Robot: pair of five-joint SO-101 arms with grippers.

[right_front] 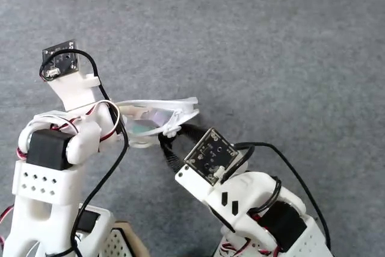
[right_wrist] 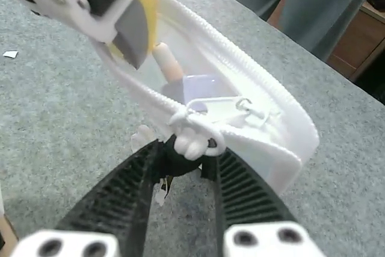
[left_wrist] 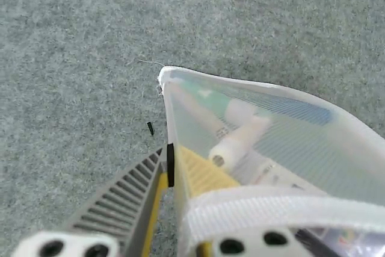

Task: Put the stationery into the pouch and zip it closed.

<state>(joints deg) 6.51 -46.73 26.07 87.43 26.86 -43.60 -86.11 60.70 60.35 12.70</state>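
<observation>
Right gripper clamped on white zipper pull, left gripper pinched mesh pouch rim, pens lay inside, pouch mouth stood open, grey table beneath.

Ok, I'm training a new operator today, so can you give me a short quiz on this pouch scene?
1. True or false: the stationery lies inside the pouch.
2. The right gripper grips: A a pen, B the zipper pull, C nothing.
3. What does the left gripper clamp?
Key: 1 true; 2 B; 3 the pouch's edge.
</observation>
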